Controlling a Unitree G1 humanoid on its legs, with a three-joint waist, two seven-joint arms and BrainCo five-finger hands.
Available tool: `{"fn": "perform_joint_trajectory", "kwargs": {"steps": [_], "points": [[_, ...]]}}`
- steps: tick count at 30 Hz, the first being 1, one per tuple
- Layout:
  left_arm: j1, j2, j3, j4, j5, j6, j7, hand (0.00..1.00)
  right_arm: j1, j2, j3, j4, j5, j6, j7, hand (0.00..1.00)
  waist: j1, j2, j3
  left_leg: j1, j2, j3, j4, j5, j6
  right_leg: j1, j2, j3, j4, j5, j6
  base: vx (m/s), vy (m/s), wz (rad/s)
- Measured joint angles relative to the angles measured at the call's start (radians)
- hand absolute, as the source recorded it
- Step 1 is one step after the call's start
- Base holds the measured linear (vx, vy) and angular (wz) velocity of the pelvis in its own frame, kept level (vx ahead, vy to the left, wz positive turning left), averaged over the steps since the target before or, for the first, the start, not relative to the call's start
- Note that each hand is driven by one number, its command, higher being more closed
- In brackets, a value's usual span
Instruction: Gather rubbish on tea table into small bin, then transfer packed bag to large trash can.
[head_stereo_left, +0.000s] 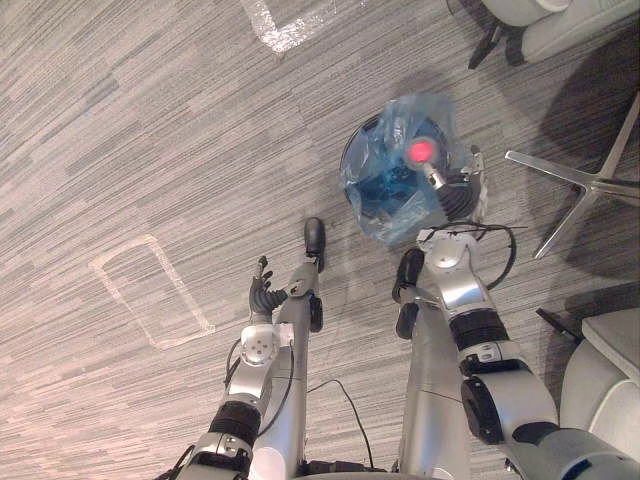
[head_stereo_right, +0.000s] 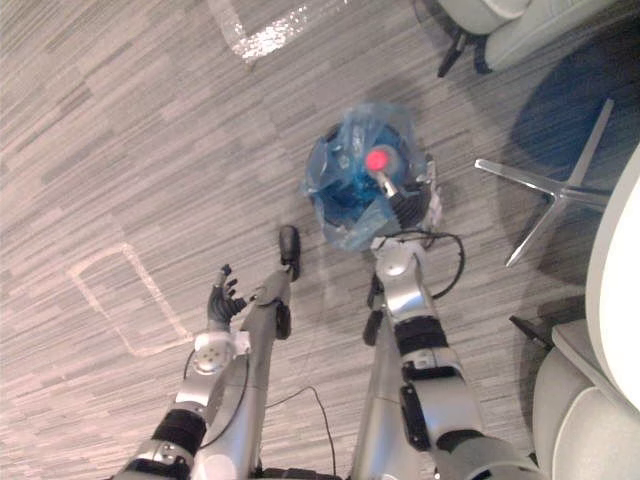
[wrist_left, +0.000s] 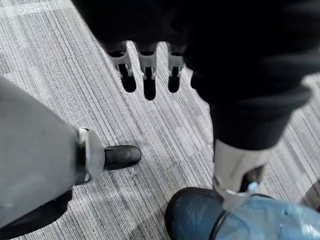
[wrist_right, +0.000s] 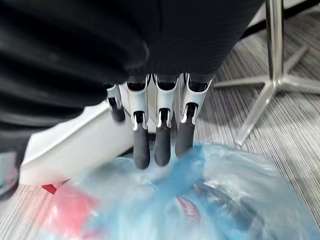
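Floor (head_stereo_left: 120, 120): grey striped carpet, with a pale tape outline (head_stereo_left: 150, 290) on the robot's left. Pale chairs stand on the robot's right, and one chrome star-shaped chair base (head_stereo_left: 590, 185) is near the work.

Bin (wrist_left: 190, 217): round and dark, upright on the floor just ahead of the robot. It cannot be confirmed whether this is the small bin or the large can. As the plastic lines it and spills over its rim, it is judged to be the small one.

Bag (head_stereo_left: 395, 200): translucent blue, seated in the bin, with its mouth loose and crumpled rather than tied. A red item (head_stereo_left: 421, 151) is just above it at the right thumb, being let go. The contents are too indistinct to identify.

Right hand (wrist_right: 161, 135): positioned over the bin's right side. Its fingers (wrist_right: 141, 145) hang straight and side by side, with the dark tips at the raised plastic of the bag's mouth. They are not curled round it, and no pinch is evident.

Left hand (head_stereo_left: 264, 297): hangs low at the robot's left, clear of the bin, fingers loosely relaxed and holding nothing.

Assessment: gathering is still under way, and the step in hand is taking hold of the bag for transfer. The later transfer calls for the right fingers and thumb to close on bunched plastic at the mouth. A straight upward lift should follow so that the loose opening does not shed its contents.
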Motion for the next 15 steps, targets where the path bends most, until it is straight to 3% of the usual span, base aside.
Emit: {"fn": "perform_joint_trajectory", "kwargs": {"steps": [6,15], "points": [[-0.102,-0.019,0.052,0.097,-0.011,0.018,0.0,0.0,0.032,0.032,0.071,-0.004,-0.05,-0.011,0.001,0.0,-0.004,-0.006,-0.003,-0.016,0.02,0.004,0.035,-0.014,0.004,0.0,0.02,0.002,-0.002,0.006,-0.005,-0.01,-0.01,-0.08],[-0.175,-0.047,0.095,0.235,-0.017,0.026,-0.003,0.0,0.09,0.083,0.198,-0.001,-0.266,-0.022,0.032,0.0,-0.028,-0.028,-0.014,-0.016,0.044,0.008,0.046,-0.022,-0.003,-0.002,0.04,0.003,-0.005,0.014,-0.014,-0.02,-0.014,-0.08]]}}
